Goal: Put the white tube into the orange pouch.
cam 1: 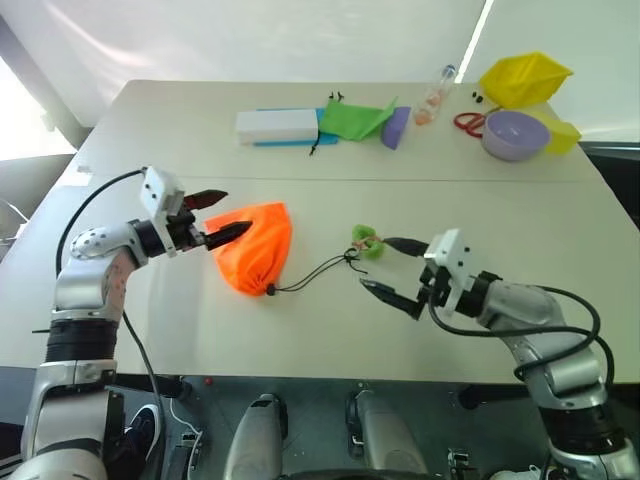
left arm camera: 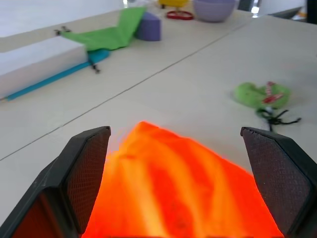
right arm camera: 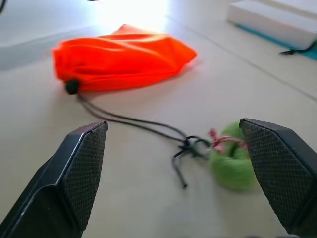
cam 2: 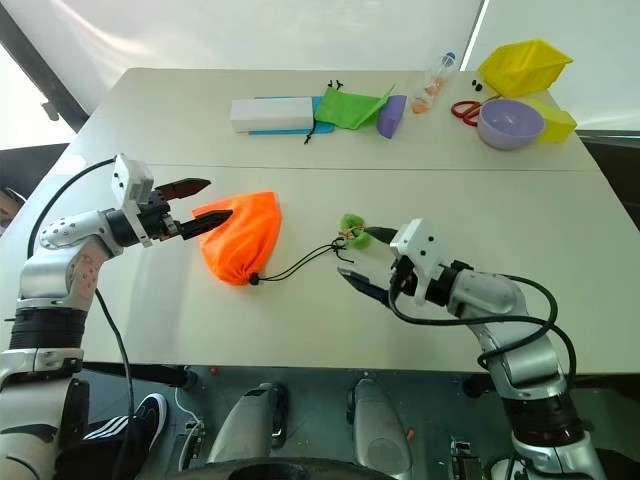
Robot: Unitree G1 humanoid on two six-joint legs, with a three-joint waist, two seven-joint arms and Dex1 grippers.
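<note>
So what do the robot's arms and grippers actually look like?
Both arms are silver-grey metal with black joint sections and loose black cables looping along them. Each wrist carries a white boxy block. The left gripper and right gripper each have two black tapered fingers with mesh-textured pads.

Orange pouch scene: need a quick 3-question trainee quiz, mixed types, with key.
1. True or false: the left gripper is shut on the orange pouch.
2. What lies at the free end of the pouch's black cord? A) purple bowl B) green loop C) red scissors
3. Fill in: the pouch's mouth is drawn ____.

Key:
1. False. Its fingers are open at the pouch's far end.
2. B, the green loop, in front of the open right gripper.
3. Closed, cinched at the cord stopper.
</note>
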